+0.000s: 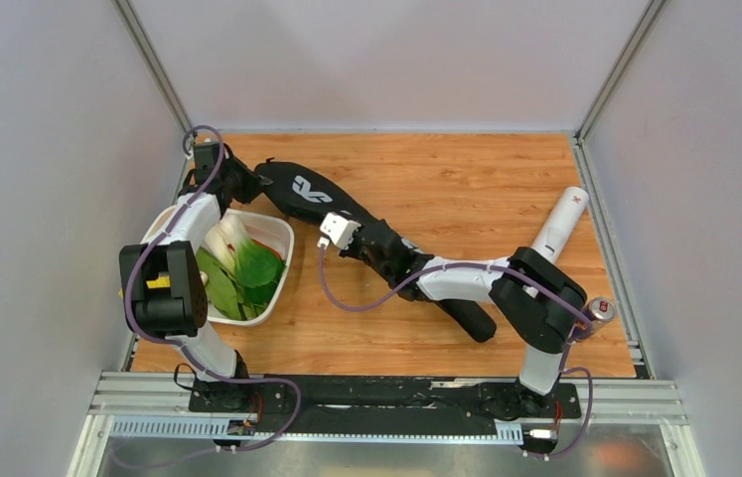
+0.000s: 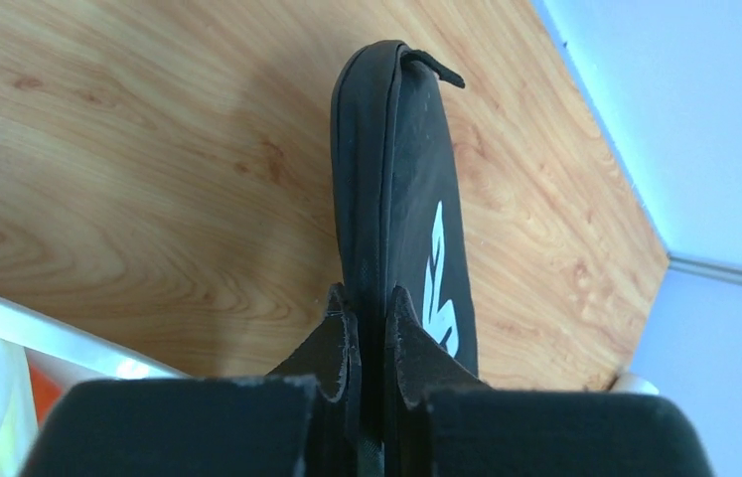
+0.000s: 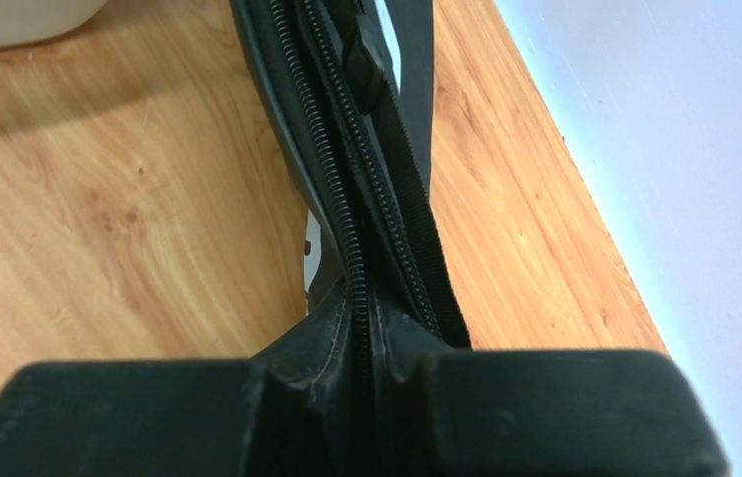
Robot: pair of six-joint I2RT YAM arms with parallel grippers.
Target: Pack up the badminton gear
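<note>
I have both claws on the racket bag (image 1: 285, 194), which lies slanted across the worktop (image 1: 466, 189), its far end up by the left corner next to the white tray (image 1: 282, 260) of toy greens. The left claw (image 2: 371, 313) is closed tight on the thin edge at that far end. The right claw (image 3: 367, 323) is closed on the zip (image 3: 347, 229) about halfway along the bag.

I think the bag is light and floppy. It is soft cloth with a stiffer rim, so it should bend and sag if I lift it by 1 end only. The rim and the zip tape are the best places to pinch, because the flat sides would slip away. The zip teeth look rough, so the hold there should stay firm.

I see no rackets or shuttlecocks, so I cannot tell if they are inside.

The white tube (image 1: 560, 227) lies well apart on the right, near a small can (image 1: 600, 309). It looks stiff, smooth and round, so it may roll. I would take it across the middle.

The bag shows a white logo (image 2: 438, 278), but no words I can read. The tube has a tiny red mark, too small to read
</note>
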